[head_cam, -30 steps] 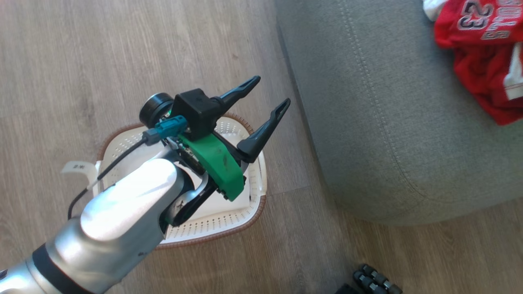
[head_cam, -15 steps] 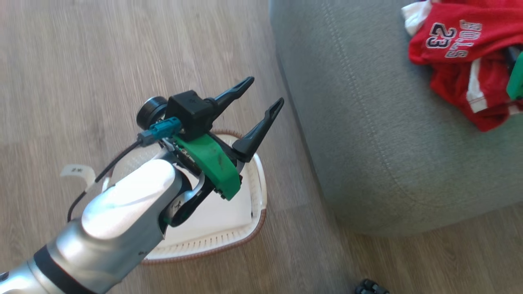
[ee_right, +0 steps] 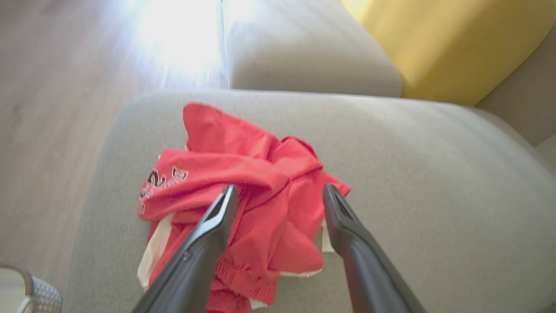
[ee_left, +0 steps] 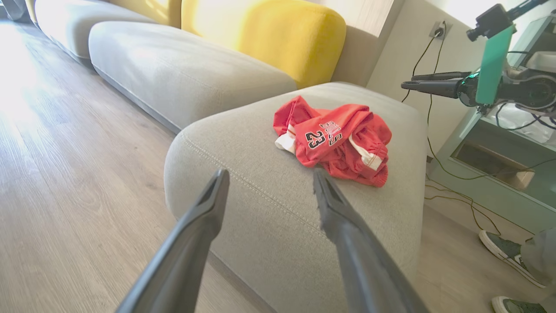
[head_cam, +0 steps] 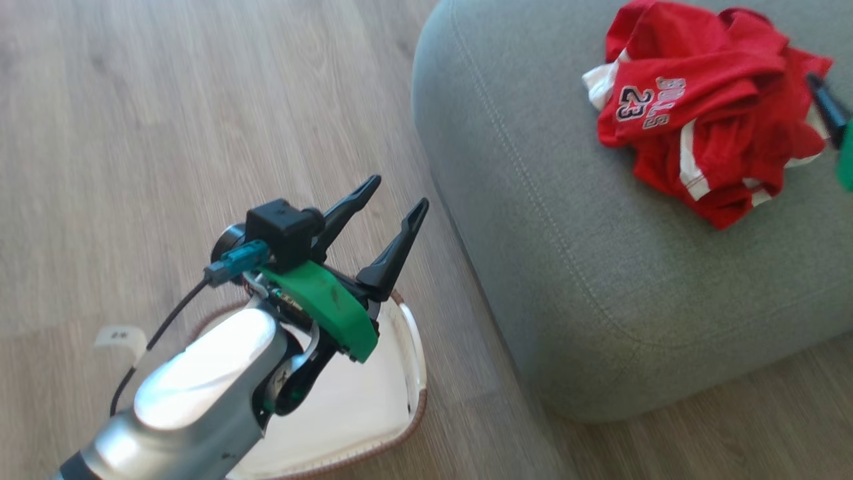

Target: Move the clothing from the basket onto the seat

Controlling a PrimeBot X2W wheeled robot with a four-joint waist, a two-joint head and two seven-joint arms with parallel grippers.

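Note:
The clothing point(head_cam: 700, 120), a crumpled red pile with white trim and a "23" print, lies on the grey seat point(head_cam: 566, 233). My right gripper point(ee_right: 280, 191) hangs open above the clothing point(ee_right: 243, 187), holding nothing. In the left wrist view my right gripper point(ee_left: 410, 82) is up and to the right of the clothing point(ee_left: 334, 139). My left gripper point(head_cam: 400, 192) is open and empty over the floor, just beyond the basket point(head_cam: 416, 373). The arm hides part of the basket; the part of its floor that shows is bare white.
A yellow back cushion point(ee_left: 260, 34) and another grey seat point(ee_left: 173, 69) stand behind. At the left wrist view's right are a glass cabinet point(ee_left: 499, 161), trailing cables point(ee_left: 456, 174) and a person's shoes point(ee_left: 508, 256). Wood floor point(head_cam: 166, 133) stretches to the left.
The head camera has swung, so the seat and the whole red pile now show and the basket sits lower. A right gripper finger now shows at the right edge. My left arm has risen a little.

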